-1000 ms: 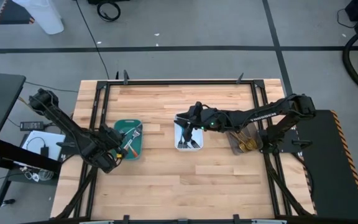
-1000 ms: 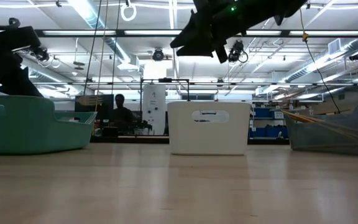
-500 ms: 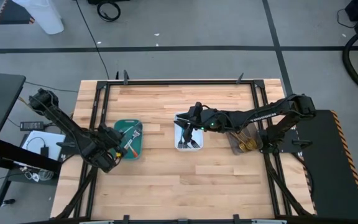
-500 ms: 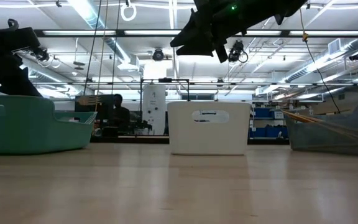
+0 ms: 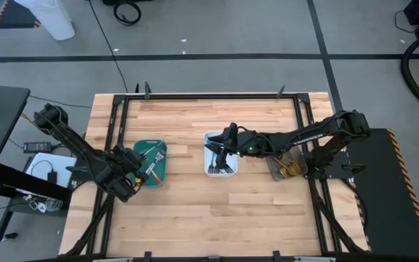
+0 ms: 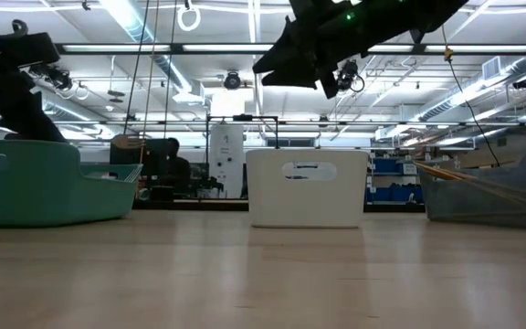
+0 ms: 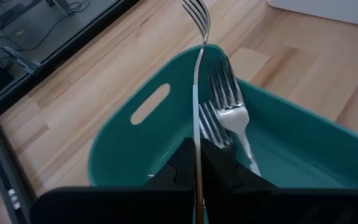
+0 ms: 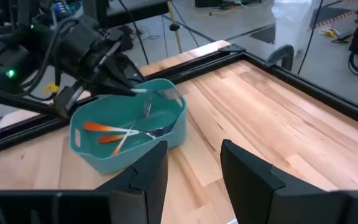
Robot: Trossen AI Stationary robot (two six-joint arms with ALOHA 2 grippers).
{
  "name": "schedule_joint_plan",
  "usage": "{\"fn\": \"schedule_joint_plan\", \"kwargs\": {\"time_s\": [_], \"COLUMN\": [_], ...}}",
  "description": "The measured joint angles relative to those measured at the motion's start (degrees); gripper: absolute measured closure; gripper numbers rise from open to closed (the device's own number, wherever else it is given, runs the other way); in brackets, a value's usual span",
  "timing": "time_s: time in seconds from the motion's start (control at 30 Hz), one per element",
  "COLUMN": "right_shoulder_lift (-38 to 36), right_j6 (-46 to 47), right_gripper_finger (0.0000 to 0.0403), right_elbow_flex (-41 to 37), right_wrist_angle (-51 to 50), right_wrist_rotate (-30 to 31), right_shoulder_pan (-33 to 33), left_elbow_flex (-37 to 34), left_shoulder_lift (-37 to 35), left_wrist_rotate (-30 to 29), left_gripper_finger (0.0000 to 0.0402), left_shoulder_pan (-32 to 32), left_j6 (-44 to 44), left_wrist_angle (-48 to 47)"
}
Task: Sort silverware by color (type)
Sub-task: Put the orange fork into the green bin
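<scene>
My left gripper (image 5: 134, 177) sits at the near-left corner of the teal tray (image 5: 150, 163) and is shut on a fork (image 7: 197, 74). Its tines (image 7: 197, 14) point out over the tray. More forks (image 7: 229, 115) and orange-handled pieces (image 8: 104, 129) lie on the tray's floor. My right gripper (image 5: 220, 150) hovers open above the white tray (image 5: 211, 137), which holds dark-handled pieces (image 5: 222, 168). Gold pieces (image 5: 290, 171) lie in the grey-brown tray (image 5: 275, 166). My left gripper pinches the fork's handle (image 7: 197, 163) between its two fingers (image 7: 180, 167). The fork runs straight on from the fingers, seen edge-on. It is lifted clear above the teal tray's rim (image 7: 143, 93), with the tines at the free end.
The three trays stand in a row across the table's middle: teal (image 6: 48, 183), white (image 6: 307, 187), grey-brown (image 6: 491, 196). Bare wooden tabletop (image 5: 209, 211) lies toward the near edge and beyond the trays (image 5: 209, 113). A black metal frame (image 5: 115, 116) borders the table.
My right gripper has shifted a little toward the table's near edge above the white tray, fingers still apart. My left gripper has kept its hold on the fork.
</scene>
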Motion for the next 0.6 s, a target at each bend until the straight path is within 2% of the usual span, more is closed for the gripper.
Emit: {"fn": "schedule_joint_plan", "kwargs": {"time_s": [0.6], "right_shoulder_lift": [0.00], "right_j6": [-3.44], "right_gripper_finger": [0.0249], "right_elbow_flex": [-0.63], "right_wrist_angle": [1.25], "right_wrist_rotate": [-0.42], "right_shoulder_pan": [2.99], "left_elbow_flex": [3.02], "left_shoulder_lift": [-0.02], "left_wrist_rotate": [2.10], "left_gripper_finger": [0.0386], "left_shoulder_pan": [4.99], "left_j6": [0.12], "left_wrist_angle": [-4.10]}}
